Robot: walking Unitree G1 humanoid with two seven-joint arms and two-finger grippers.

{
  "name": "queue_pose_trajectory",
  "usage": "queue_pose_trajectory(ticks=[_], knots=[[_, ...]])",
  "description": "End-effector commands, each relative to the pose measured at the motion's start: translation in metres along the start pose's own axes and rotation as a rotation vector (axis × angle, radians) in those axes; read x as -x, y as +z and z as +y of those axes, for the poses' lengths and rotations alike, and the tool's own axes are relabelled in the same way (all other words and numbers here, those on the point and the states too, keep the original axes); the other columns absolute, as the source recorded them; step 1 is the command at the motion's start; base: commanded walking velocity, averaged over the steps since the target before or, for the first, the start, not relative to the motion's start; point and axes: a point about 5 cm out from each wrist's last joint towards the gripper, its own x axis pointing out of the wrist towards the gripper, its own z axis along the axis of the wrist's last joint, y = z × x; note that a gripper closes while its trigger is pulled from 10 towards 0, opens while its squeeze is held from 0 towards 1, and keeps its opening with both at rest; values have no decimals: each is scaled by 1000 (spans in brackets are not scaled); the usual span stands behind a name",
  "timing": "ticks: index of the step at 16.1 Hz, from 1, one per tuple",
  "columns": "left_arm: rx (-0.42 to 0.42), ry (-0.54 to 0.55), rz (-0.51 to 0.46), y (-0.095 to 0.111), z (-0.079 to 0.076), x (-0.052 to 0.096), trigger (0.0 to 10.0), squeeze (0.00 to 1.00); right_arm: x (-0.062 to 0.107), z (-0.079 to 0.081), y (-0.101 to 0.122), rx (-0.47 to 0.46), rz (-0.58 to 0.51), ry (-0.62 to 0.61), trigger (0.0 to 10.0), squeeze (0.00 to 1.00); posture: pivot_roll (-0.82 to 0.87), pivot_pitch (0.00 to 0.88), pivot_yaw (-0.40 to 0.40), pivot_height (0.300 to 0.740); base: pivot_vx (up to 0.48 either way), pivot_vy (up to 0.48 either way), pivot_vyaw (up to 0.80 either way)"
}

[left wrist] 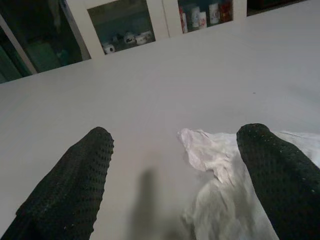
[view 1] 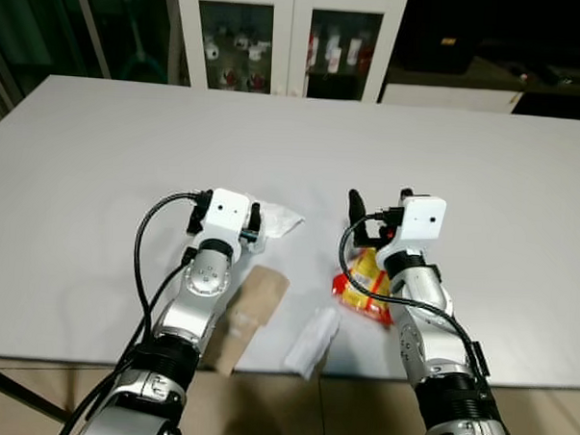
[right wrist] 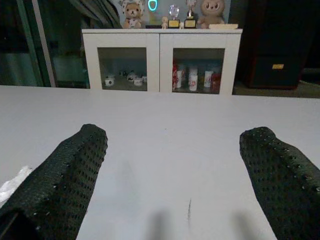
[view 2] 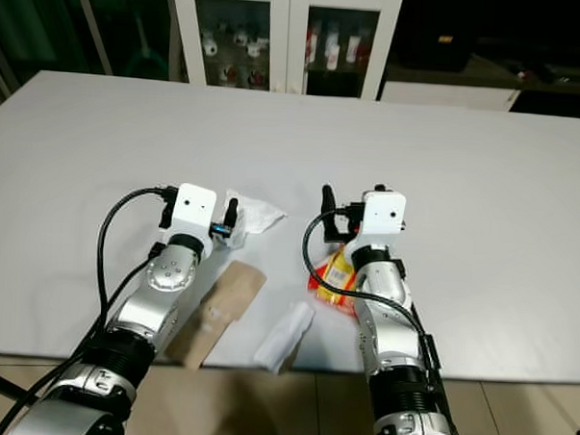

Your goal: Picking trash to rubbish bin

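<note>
Crumpled white tissue [view 1: 275, 220] on table [view 1: 484, 178]

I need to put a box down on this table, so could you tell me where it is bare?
The far half of the table, from the grippers to the cabinet side, is bare, as is its right end. The near edge is crowded: tissue, brown paper, white wrapper and yellow packet lie between both arms.

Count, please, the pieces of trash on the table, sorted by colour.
White: 2, a crumpled tissue and a folded wrapper
Brown: 1, a paper bag
Yellow and red: 1, a snack packet
Total: 4
</note>
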Motion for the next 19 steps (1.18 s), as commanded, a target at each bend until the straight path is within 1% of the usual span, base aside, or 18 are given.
queue_pose_trajectory(ticks=[1, 5, 7, 12, 14, 17, 18, 19], knots=[[1, 7, -23, 5, 0, -1, 10000, 0, -1, 2, 2, -2, -6, 10, 10000, 0, -18, 0, -21, 740, 341, 0, 0], [0, 10, -37, 8, 1, -3, 10000, 0, -2, 3, 3, -3, -10, 15, 10000, 0, -20, 0, -19, 740, 335, 0, 0], [7, 3, -40, 8, 0, -2, 10000, 0, -2, 2, 3, -3, -9, 10, 10000, 0, -20, 0, -20, 740, 0, 0, 0], [12, -2, -34, 8, -1, -2, 10000, 0, -2, 2, 3, -4, -8, 12, 10000, 0, -17, 0, -23, 740, 383, 0, 0], [16, -44, -47, 8, -7, 0, 10000, 0, -1, 2, 2, -4, -3, 13, 10000, 0, -18, 0, -23, 740, 0, 0, 0], [16, -63, -42, 7, -9, 1, 10000, 0, -2, 2, 1, -2, 6, 27, 10000, 0, -18, 0, -24, 740, 0, 0, 0], [19, -81, -41, 7, -11, 1, 10000, 0, -2, 3, 0, 0, 24, 43, 10000, 0, -18, 2, -25, 740, 0, 0, 0], [15, -113, -45, 6, -13, 1, 10000, 0, -2, 5, -8, 40, 87, 91, 10000, 0, -21, 2, -25, 740, 0, 0, 0]])
